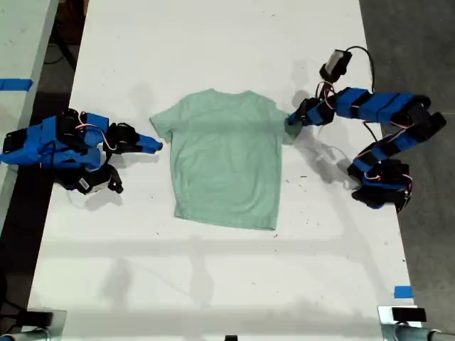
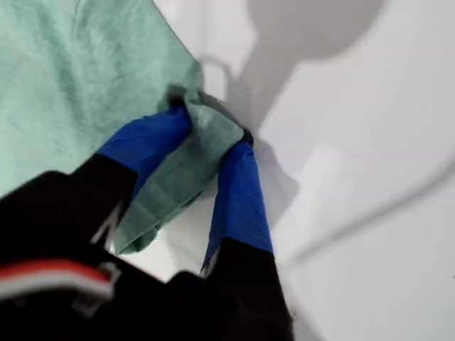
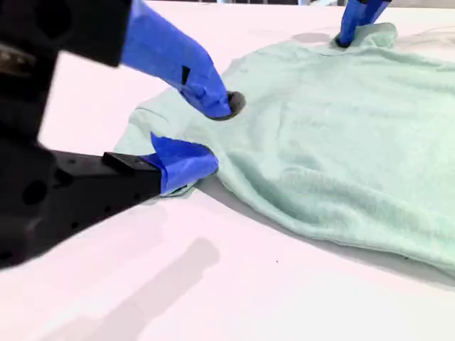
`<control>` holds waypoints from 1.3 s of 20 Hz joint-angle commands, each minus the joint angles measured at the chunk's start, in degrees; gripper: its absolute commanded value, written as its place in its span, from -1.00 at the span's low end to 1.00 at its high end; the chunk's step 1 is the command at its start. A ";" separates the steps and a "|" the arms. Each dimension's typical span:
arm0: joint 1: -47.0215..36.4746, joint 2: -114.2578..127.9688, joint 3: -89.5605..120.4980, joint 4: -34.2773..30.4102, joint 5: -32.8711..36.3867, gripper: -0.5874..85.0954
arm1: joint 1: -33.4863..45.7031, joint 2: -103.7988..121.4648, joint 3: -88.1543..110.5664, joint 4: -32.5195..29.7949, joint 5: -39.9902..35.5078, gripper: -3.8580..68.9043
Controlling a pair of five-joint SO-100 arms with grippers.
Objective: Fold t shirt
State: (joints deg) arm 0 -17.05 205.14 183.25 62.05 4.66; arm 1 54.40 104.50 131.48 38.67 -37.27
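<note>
First gripper: my first gripper [image 2: 213,138] is seen with its two blue-taped fingers [image 2: 242,192] pinched onto a bunched fold of sleeve, fabric squeezed between the tips; in the exterior view it [image 1: 293,121] is placed at the shirt's sleeve on that view's right.
Second gripper: my second gripper [image 3: 213,135] is held with its jaws apart, a clear gap between them; the lower finger is laid against the sleeve's edge on the table, the upper tip is poised just above the cloth. Nothing is clamped there. In the exterior view it [image 1: 155,145] is found at the sleeve on that view's left.
T shirt: the t shirt [image 1: 224,160] is spread flat near the middle of the table [image 1: 213,284], neck toward the far edge, hem toward the near one, between the two arms.
Fabric: pale mint green, soft and matte, lightly rumpled; a round neck and two short sleeves are shown, one crumpled in the first gripper's grip.
Table: a white, smooth top, marked with small dark specks and crossed by soft shadows.
Arms: two are counted, blue bodies with black joints and loose wires, one at each side of the exterior view.
Count: one shirt, two grippers, two fingers on each.
Far edge: a strip of blue tape [image 1: 15,84] is seen on a neighbouring surface at the exterior view's left.
</note>
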 commanded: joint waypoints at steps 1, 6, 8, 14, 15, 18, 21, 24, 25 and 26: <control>0.44 0.35 0.53 -0.26 -0.09 -0.77 | -1.23 -0.35 -2.37 1.85 0.88 -0.85; 0.44 0.35 0.53 -0.26 -0.09 -0.77 | -8.88 7.38 -15.64 13.27 0.70 -0.85; 0.44 0.35 0.53 -0.26 -0.09 -0.77 | -13.27 8.79 -24.52 17.84 0.44 -0.85; 0.44 0.35 0.53 -0.26 -0.09 -0.77 | -26.37 -0.53 -39.37 13.45 3.52 -0.85; 0.44 0.35 0.53 -0.26 -0.09 -0.77 | -27.95 -4.39 -41.48 11.60 4.04 -0.85; 0.44 0.35 0.53 -0.26 -0.09 -0.77 | -31.55 -18.46 -48.25 7.65 5.71 -0.85; 0.44 0.35 0.53 -0.26 -0.09 -0.77 | -34.80 -31.11 -56.16 6.50 7.47 -0.81; 0.44 0.35 0.53 -0.26 -0.09 -0.77 | -37.44 -35.24 -62.67 7.47 6.42 -0.30; 0.44 0.35 0.53 -0.26 -0.09 -0.77 | -37.71 -34.01 -63.98 9.76 6.24 -0.25; 0.44 0.35 0.53 -0.26 -0.09 -0.77 | -37.71 -31.29 -64.51 12.39 6.06 -0.23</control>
State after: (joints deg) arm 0 -17.05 205.14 183.25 62.05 4.66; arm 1 17.67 68.29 72.51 48.08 -30.59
